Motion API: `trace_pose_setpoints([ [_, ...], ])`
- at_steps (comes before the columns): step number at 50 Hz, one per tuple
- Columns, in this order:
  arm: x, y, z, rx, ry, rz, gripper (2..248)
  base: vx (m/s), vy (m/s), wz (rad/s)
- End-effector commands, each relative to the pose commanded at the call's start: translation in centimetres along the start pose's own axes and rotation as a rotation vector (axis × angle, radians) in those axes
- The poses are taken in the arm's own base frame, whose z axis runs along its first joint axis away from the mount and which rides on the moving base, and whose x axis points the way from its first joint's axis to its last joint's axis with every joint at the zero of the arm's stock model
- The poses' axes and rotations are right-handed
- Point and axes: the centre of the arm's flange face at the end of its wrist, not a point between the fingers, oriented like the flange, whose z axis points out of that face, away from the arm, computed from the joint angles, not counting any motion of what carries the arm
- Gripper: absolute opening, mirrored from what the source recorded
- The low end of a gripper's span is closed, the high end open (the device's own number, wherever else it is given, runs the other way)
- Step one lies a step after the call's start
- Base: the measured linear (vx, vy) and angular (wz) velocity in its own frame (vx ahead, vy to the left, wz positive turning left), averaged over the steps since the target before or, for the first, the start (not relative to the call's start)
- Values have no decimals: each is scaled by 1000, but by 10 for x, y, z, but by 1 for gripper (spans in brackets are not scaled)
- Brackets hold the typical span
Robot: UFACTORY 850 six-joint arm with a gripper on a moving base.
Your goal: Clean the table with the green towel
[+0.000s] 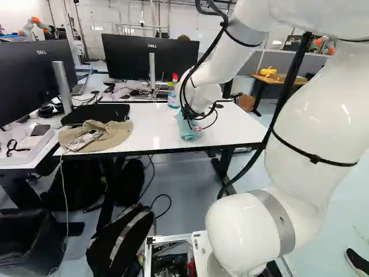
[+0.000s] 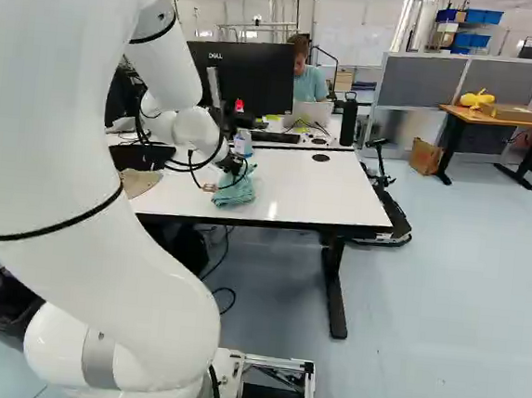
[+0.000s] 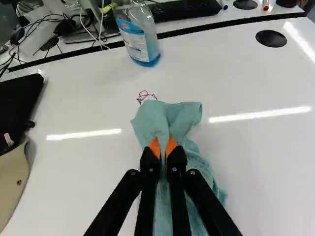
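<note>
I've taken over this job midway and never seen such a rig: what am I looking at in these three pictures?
One white robot arm on a moving base. The left and right base views look ahead from behind it, one from each side, so they show the same desk twice. The wrist view looks along the black gripper, whose two orange-padded fingers pinch the green towel. The towel hangs in folds onto the white table. Just ahead of it is a small red and blue squiggle, marks or thread, I cannot tell. Beyond stands a bottle of blue liquid; at the left of the left base view lies a tan cap.
</note>
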Motion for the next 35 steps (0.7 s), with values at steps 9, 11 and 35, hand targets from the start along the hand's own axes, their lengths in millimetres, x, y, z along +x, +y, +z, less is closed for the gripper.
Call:
trace_pose_setpoints([
  [9,14,-5,10,5,9,-2,34,0,0,0],
  [11,16,-7,13,6,10,-3,34,0,0,0],
  [35,45,-27,49,26,20,-19,34,0,0,0],
])
